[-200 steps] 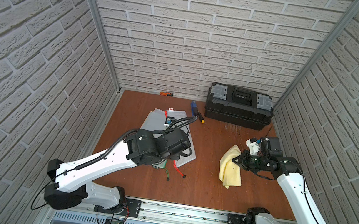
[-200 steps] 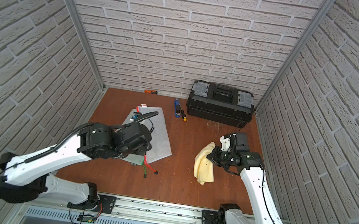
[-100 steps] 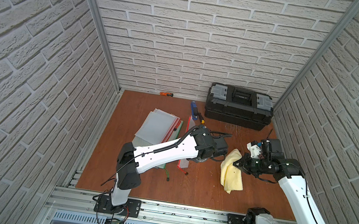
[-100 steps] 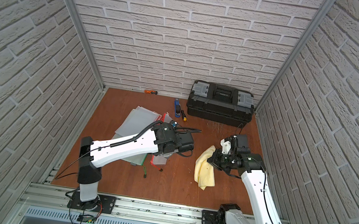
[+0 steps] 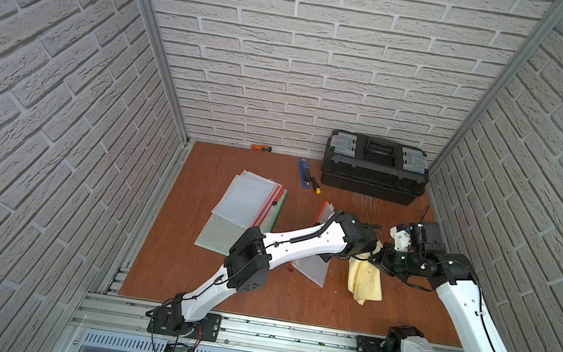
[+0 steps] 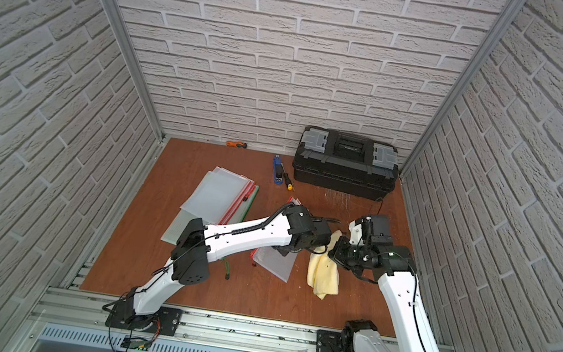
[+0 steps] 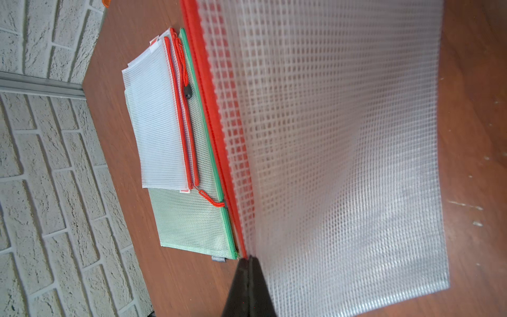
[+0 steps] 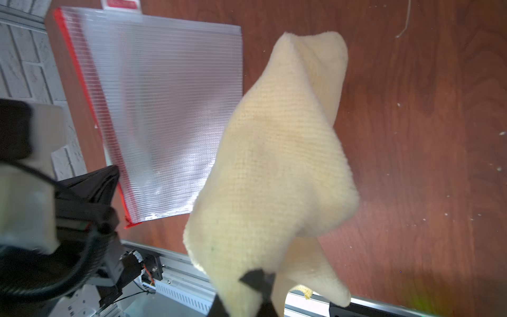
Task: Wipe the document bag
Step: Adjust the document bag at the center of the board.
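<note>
Glossy mesh-plastic document bag (image 7: 343, 137), nubby cloth (image 8: 274, 164)

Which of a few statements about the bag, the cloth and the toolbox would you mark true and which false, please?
1. The left gripper is shut on a corner of the red-zippered document bag. True.
2. The right gripper is open and empty. False: it is shut on the yellow cloth.
3. The black toolbox has its lid up. False: it is closed, by the back wall.
4. Other mesh bags lie stacked on the table. True.
</note>
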Controlling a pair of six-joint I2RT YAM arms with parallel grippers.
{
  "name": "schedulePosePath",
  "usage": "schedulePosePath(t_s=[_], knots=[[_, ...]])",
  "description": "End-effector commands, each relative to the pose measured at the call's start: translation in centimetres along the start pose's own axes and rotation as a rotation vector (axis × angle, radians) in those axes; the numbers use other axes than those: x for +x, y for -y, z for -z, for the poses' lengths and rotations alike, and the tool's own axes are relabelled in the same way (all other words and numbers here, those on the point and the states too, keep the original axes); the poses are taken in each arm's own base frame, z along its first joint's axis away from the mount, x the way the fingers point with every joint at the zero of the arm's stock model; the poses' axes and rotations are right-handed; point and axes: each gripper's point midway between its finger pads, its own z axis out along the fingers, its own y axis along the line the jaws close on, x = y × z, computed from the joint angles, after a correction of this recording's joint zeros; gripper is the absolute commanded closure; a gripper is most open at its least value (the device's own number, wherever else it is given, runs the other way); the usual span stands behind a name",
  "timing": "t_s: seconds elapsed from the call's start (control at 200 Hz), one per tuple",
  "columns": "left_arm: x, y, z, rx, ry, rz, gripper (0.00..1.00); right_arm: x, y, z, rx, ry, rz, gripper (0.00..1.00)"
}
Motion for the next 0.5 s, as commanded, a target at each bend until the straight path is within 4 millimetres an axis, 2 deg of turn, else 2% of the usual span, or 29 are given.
schedulePosePath(t_s=[0.0, 0.075, 0.125, 0.285, 0.425, 0.495], knots=[[2.1, -5.1, 2.5, -0.106, -0.029, -0.054, 1.0, 0.1, 1.9, -2.4, 0.07, -0.034, 0.026, 0.98], [2.0, -6.0, 3.5, -0.078, 0.008, -0.007, 1.0, 0.5, 1.4, -4.0, 0.035, -0.105, 0.021, 0.98], [1.9, -6.2, 4.0, -0.042, 0.027, 0.015, 1.0, 0.1, 0.6, -4.8, -0.002, -0.096, 0.014, 0.98], [1.3, -5.4, 5.4, 0.05, 0.07, 0.05, 1.0, -1.8, -3.4, -7.5, -0.092, -0.061, 0.049, 0.98], [1.0, -4.7, 6.2, 0.079, 0.079, 0.055, 1.0, -2.0, -8.3, -11.8, -0.182, -0.124, 0.089, 0.97], [1.0, -4.2, 6.3, 0.086, 0.078, 0.059, 1.0, -2.6, -11.3, -13.1, -0.233, -0.119, 0.104, 0.98]])
